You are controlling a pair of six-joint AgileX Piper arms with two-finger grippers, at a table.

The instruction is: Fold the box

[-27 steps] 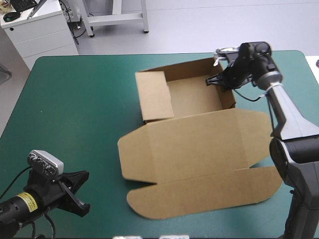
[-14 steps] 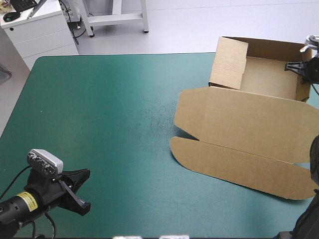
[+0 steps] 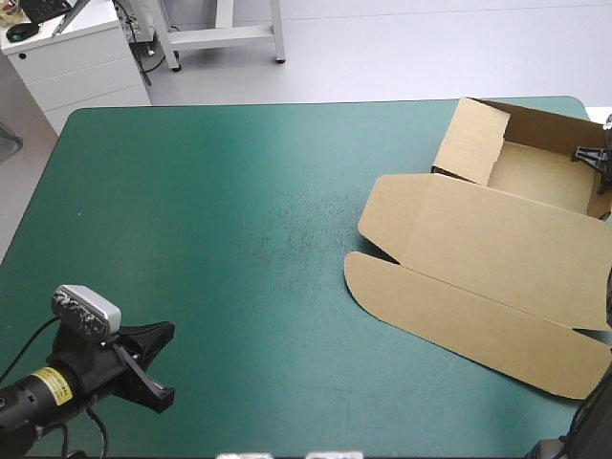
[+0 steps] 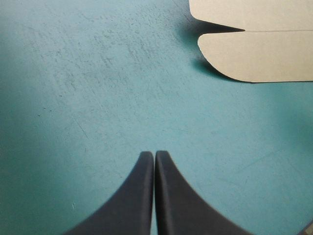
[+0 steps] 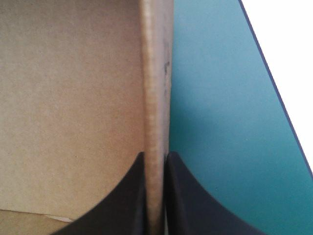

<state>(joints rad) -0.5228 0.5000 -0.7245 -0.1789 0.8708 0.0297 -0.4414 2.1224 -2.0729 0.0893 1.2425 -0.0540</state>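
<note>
Right claw (image 5: 156, 155) on box (image 3: 478, 239) (wall)

No words or numbers can be read. The one marking is a small yellow label (image 3: 45, 386) wrapped on the left arm (image 3: 13, 409), which is over the near left corner of the surface (image 3: 191, 239). The label carries dark print that is too small to make out.
</note>
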